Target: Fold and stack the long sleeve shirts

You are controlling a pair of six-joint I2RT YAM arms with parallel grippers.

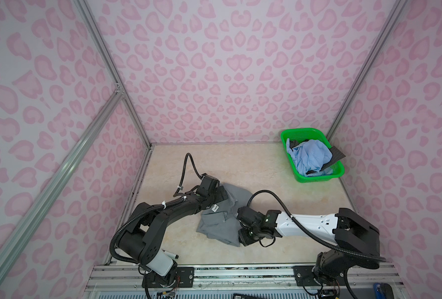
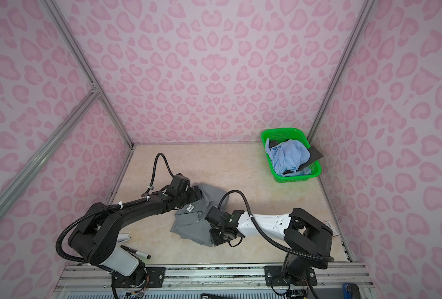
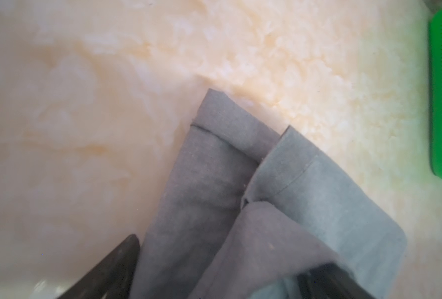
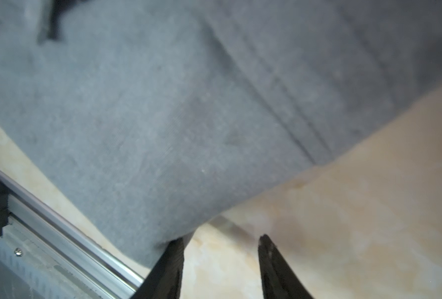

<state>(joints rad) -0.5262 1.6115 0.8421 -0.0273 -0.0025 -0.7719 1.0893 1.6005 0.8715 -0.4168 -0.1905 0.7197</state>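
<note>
1. Our left gripper stood wide open, with folds of the grey shirt lying between its jaws.
2. Our right gripper was open on bare table, with the shirt's edge touching one jaw.
3. We judged both should bite full layers.

Bare tabletop beyond grey shirt, basket cornered
</note>
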